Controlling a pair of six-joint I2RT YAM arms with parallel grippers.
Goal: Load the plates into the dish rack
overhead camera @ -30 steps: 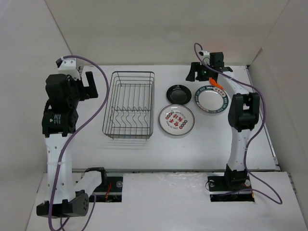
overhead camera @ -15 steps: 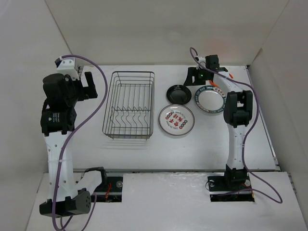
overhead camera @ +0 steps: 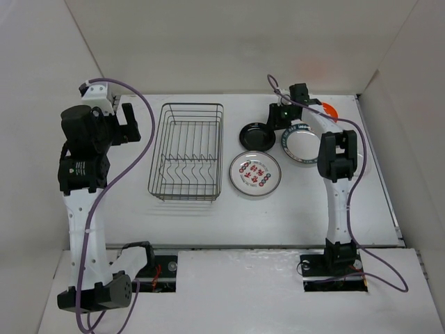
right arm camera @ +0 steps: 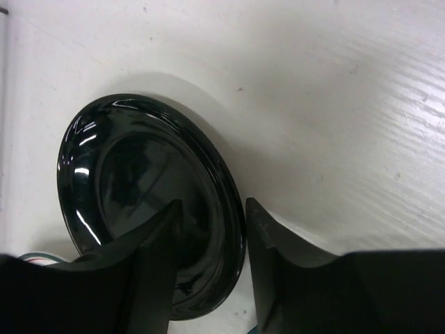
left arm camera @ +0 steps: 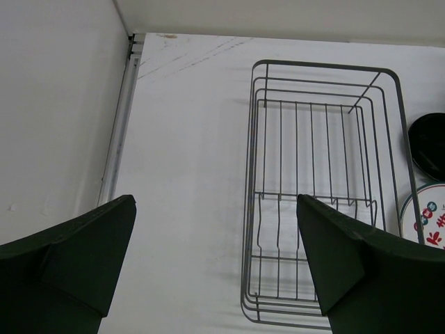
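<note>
The left end effector (left arm camera: 215, 200) hangs high over the left side of the desk (overhead camera: 208, 223), its fingers spread wide and holding nothing. Its wrist camera looks down between them at bare white surface. To the right lies the dish rack (overhead camera: 186, 149), with no plate in it, its long side running near to far and its row of upright tines in the near half. In the left wrist view the right finger cuts off the rack's near right corner.

Right of the rack, the small black plate (right arm camera: 139, 202) lies flat at the far side. The silver-rimmed white plate (overhead camera: 255, 174) with red and black marks sits just nearer. Both are clipped by the frame edge in the left wrist view.

The right end effector (right arm camera: 212, 207) is low over the black plate's right rim. Its fingers are slightly apart, one over the bowl and one outside, with the rim in the gap. Whether the pads touch the plate is hard to make out.

Further right, the right arm's links cover part of the green-rimmed white plate (overhead camera: 297, 147). Only a sliver of the orange plate (overhead camera: 329, 110) shows beyond the arm.

The desk is white, faintly scuffed, and boxed in by plain white panels (overhead camera: 229, 42) at the back and both sides.
</note>
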